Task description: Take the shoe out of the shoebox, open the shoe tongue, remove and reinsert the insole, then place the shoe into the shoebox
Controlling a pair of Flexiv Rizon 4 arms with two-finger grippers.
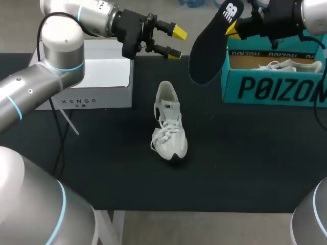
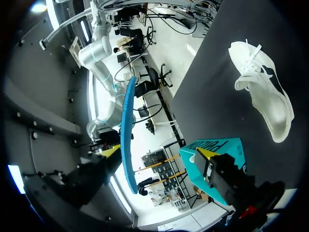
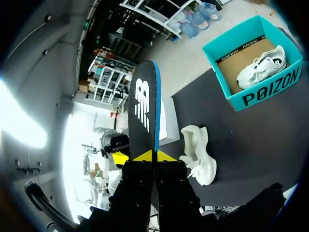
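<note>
**Black table** (image 1: 245,168): the surface your two arms come in over, one from each side.

**Teal shoebox** (image 1: 271,91): it stands open at the far right of the table. A second white shoe (image 1: 286,65) lies inside it on the brown floor.

**White box** (image 1: 102,76): it sits at the far left, beneath your left arm.

**White shoe** (image 1: 169,127): this is the task's shoe. It is out of the shoebox and stands on its sole near the middle of the table. The toe points toward your side, the opening faces up, and the laces lie loose over the front. It is well apart from both boxes, and nothing touches it.

**Insole** (image 1: 209,48): it is black with a blue edge. It is out of the shoe and held in the air, clear of the table, between the shoe and the shoebox. In the head view its free end hangs down and toward the shoe.

**Right gripper** (image 3: 154,155): your right wrist view shows the two yellow tips nearly together. They pinch the logo end of the insole from both sides, and the insole stands straight ahead of the fingers.

**Left gripper** (image 1: 177,43): it is raised above the far side of the table, just past the white box's corner and beyond the shoe. Its fingers are spread wide and hold nothing.
</note>
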